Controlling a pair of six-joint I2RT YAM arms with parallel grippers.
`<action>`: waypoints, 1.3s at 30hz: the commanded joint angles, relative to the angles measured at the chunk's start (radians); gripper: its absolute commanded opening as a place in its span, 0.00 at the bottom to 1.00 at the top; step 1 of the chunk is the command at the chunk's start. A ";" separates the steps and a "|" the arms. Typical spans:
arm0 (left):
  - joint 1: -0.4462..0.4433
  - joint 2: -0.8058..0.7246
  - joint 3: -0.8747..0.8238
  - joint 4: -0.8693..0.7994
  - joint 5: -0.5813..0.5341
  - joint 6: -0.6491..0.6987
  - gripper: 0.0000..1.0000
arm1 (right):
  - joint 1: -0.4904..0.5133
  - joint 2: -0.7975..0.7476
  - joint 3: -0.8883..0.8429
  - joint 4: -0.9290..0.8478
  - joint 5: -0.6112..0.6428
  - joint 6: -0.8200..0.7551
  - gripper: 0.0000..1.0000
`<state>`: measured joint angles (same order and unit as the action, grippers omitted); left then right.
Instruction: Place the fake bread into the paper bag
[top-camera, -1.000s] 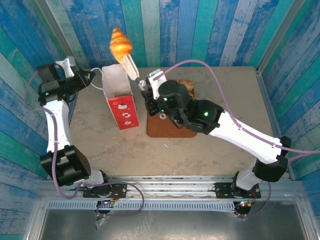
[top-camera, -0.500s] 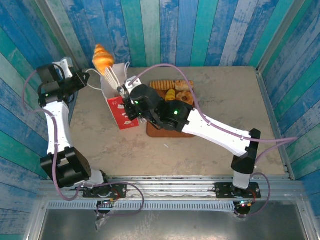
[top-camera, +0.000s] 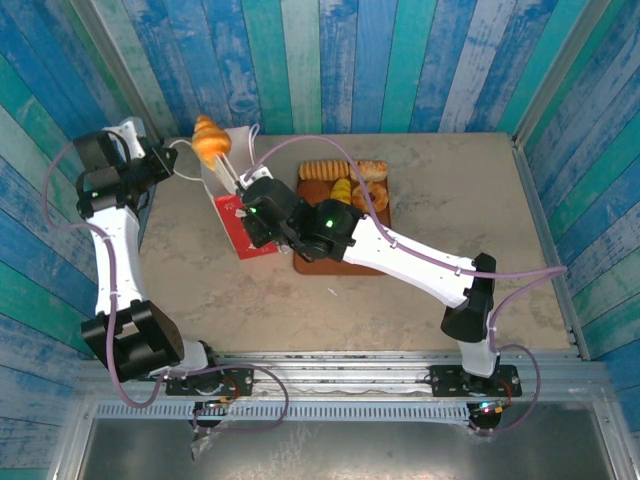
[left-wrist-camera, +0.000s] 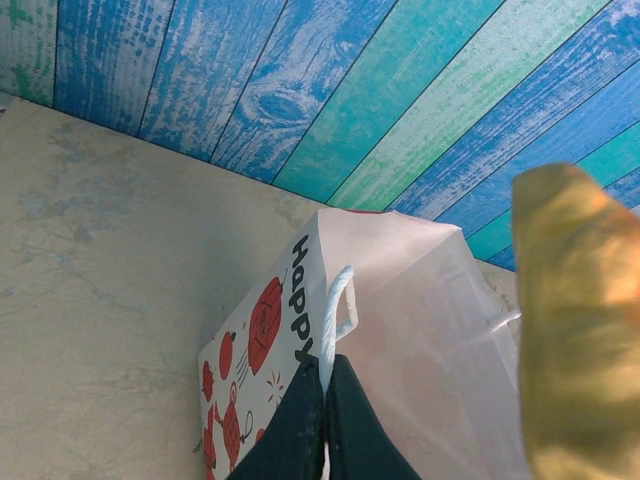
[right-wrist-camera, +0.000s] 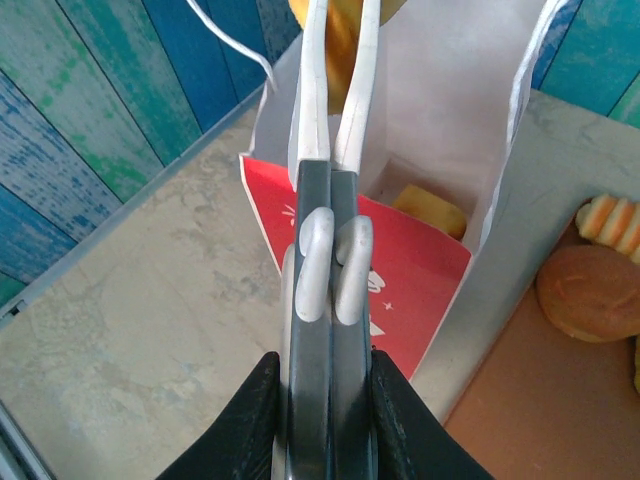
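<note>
Upright on the tabletop (top-camera: 480, 220), far left: paper bag (top-camera: 250, 235). Just right of it, a tray (top-camera: 315, 265), fake bread (top-camera: 345, 180) gathered at its far end. One piece (right-wrist-camera: 430, 210) inside the bag; croissant (top-camera: 210, 140) above its mouth, between tongs (right-wrist-camera: 312, 90).

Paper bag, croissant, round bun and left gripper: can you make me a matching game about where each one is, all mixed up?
Things
1. croissant
2. paper bag
3. round bun
4. left gripper

Places or states
A. lying on the brown tray
B. pinched in the white tongs, at the bag's open top
C. standing upright on the table
D. shut on the bag's white handle

Pairs: 1-B, 2-C, 3-A, 4-D
</note>
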<state>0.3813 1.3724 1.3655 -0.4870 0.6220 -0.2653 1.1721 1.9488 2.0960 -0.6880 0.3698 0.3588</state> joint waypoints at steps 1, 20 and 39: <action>0.000 -0.062 -0.010 0.018 -0.011 0.008 0.04 | -0.010 -0.010 0.002 0.000 0.036 0.020 0.01; 0.001 -0.065 -0.010 0.025 -0.006 -0.003 0.05 | -0.034 -0.019 -0.044 -0.022 0.027 0.026 0.15; 0.000 -0.063 -0.007 0.027 -0.003 -0.002 0.05 | -0.035 -0.017 -0.039 -0.015 0.020 0.019 0.33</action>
<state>0.3813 1.3674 1.3640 -0.4801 0.6216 -0.2661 1.1389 1.9488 2.0598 -0.7330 0.3771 0.3775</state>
